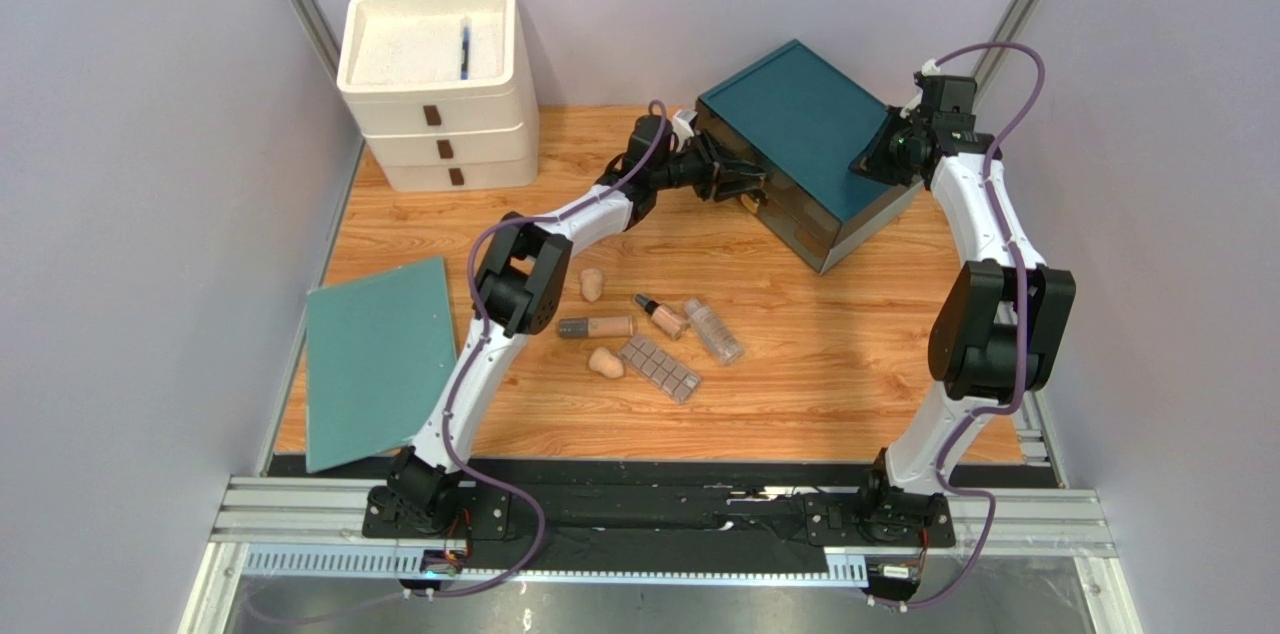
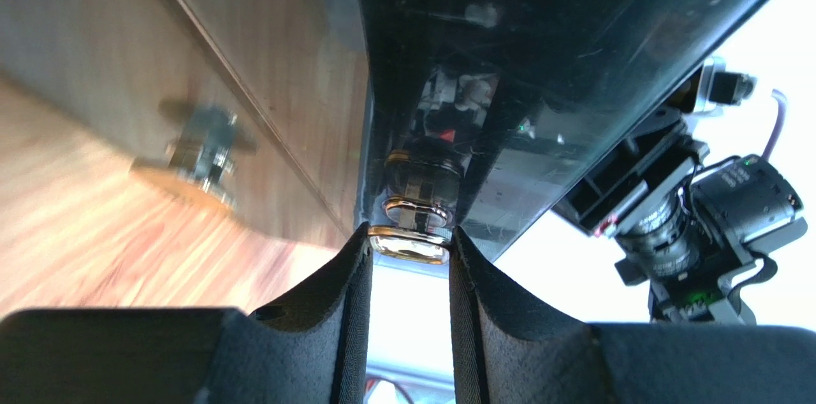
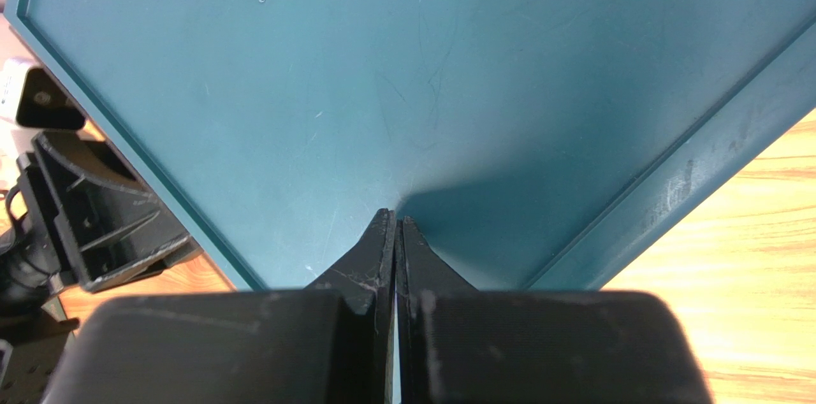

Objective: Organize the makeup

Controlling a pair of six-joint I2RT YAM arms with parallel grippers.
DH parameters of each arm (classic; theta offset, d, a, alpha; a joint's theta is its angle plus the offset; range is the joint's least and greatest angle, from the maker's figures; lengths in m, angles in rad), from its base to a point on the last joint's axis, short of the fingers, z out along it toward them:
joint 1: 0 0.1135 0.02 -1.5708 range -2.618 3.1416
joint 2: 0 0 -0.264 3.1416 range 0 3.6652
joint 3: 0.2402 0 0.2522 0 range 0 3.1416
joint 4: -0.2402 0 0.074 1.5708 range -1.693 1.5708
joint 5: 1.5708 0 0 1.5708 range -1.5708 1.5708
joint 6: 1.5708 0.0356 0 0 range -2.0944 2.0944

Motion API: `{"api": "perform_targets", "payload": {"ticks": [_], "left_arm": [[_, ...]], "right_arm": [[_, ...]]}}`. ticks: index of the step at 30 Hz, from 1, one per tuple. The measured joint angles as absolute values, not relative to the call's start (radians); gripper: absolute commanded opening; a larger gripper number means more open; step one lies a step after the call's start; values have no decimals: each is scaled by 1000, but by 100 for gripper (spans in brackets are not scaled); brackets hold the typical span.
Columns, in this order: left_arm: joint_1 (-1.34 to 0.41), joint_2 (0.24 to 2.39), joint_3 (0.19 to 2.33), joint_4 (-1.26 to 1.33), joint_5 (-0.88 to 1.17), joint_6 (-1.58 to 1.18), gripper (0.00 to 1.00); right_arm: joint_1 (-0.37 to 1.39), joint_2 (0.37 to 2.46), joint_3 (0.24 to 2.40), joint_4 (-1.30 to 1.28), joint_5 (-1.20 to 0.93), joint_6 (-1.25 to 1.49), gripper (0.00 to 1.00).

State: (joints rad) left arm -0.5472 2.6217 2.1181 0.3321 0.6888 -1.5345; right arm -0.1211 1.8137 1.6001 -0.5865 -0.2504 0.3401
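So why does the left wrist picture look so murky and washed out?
Left wrist view: the box shows a glossy dark face full of reflections, the background beyond is blown out white, the wooden table is blurred; only the metal knob looks fairly crisp. Right wrist view: even light, one soft shadow on the teal top. Top view: sharp, evenly lit.

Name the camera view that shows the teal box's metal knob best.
Left wrist: the metal knob sits close up between the fingertips of the left gripper. Top external hides it behind that gripper; right wrist shows only the teal box's top.
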Motion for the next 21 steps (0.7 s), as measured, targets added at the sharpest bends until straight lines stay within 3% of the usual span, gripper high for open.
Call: {"api": "perform_targets", "payload": {"ticks": [17,20,21], "left_arm": [[-500,2260,1629,232,678,-1378,8],[-491,2211,1605,145,670,-1323,18],[-490,2205,1606,121,671,-1303,31]], "right_arm": [[-121,1816,1600,-586,-257,339,0],[-121,1816,1600,-585,-257,340,0],[-121,1816,1600,-585,-258,340,0]]}}
